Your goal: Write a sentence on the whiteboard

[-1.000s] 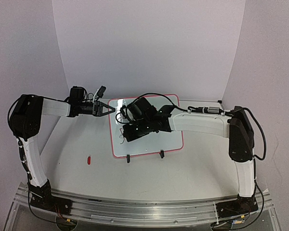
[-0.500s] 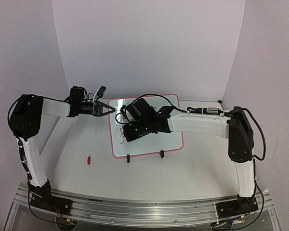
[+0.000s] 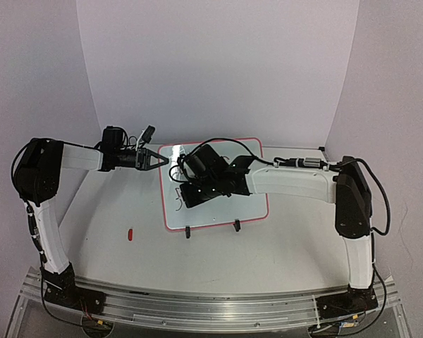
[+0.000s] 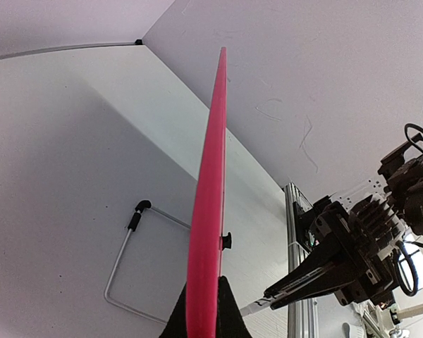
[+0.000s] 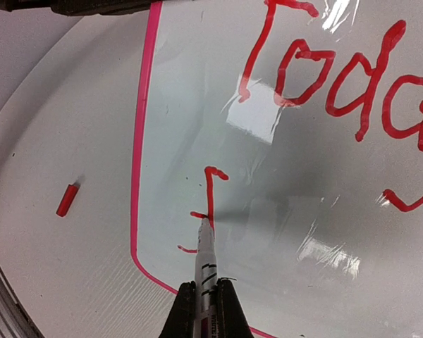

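Observation:
The whiteboard (image 3: 218, 211), white with a thin red-pink frame, stands tilted on two black clip feet mid-table. My left gripper (image 3: 162, 160) is shut on its upper left frame edge (image 4: 208, 211). My right gripper (image 3: 190, 191) is shut on a white marker (image 5: 206, 271), whose red tip touches the board. In the right wrist view the sentence (image 5: 338, 84) shows red letters "Toda" on the top line and an "f" (image 5: 209, 201) starting the second line, with the tip at its crossbar.
A small red marker cap (image 3: 130, 234) lies on the table left of the board; it also shows in the right wrist view (image 5: 67, 200). A wire stand (image 4: 130, 264) lies behind the board. White walls close in at the back.
My right gripper shifted slightly and a red stroke has appeared at the lower left of the board. The left arm has not moved.

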Controlling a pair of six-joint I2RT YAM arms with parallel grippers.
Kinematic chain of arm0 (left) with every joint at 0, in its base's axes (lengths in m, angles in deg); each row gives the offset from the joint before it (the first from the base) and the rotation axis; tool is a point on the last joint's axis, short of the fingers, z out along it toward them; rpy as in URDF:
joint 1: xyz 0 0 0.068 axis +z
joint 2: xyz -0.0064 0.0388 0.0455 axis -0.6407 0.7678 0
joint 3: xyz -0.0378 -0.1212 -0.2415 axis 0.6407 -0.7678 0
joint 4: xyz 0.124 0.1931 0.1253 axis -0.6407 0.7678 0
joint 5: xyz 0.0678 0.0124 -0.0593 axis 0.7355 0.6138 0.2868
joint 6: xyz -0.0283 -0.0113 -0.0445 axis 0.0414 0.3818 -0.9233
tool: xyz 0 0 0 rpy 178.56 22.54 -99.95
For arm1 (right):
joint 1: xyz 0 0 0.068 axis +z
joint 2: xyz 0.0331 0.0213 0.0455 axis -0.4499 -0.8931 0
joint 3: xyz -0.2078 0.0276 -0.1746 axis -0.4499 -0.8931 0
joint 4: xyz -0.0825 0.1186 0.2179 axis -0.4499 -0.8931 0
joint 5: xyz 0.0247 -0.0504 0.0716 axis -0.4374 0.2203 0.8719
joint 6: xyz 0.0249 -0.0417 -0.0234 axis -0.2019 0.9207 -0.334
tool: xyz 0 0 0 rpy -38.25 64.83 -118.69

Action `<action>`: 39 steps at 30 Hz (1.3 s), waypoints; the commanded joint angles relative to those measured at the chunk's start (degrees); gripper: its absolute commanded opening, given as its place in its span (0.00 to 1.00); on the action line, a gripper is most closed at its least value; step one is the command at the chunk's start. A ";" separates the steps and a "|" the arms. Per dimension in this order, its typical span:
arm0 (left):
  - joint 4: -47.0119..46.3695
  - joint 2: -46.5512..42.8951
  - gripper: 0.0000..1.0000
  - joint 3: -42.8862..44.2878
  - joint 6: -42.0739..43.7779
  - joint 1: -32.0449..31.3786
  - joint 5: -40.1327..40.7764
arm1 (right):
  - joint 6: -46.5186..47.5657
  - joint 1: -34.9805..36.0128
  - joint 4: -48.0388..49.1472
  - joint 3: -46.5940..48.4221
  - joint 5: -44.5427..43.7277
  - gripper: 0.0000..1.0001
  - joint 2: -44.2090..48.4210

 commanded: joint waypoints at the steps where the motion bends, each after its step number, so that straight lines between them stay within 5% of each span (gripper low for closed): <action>1: -0.35 1.81 0.00 -0.84 5.02 -0.70 6.58 | 0.61 -1.24 -2.56 -1.39 -6.56 0.00 2.05; 39: -0.60 0.97 0.00 -1.10 5.02 -0.70 6.75 | 0.96 -2.02 1.20 -2.78 3.24 0.00 6.73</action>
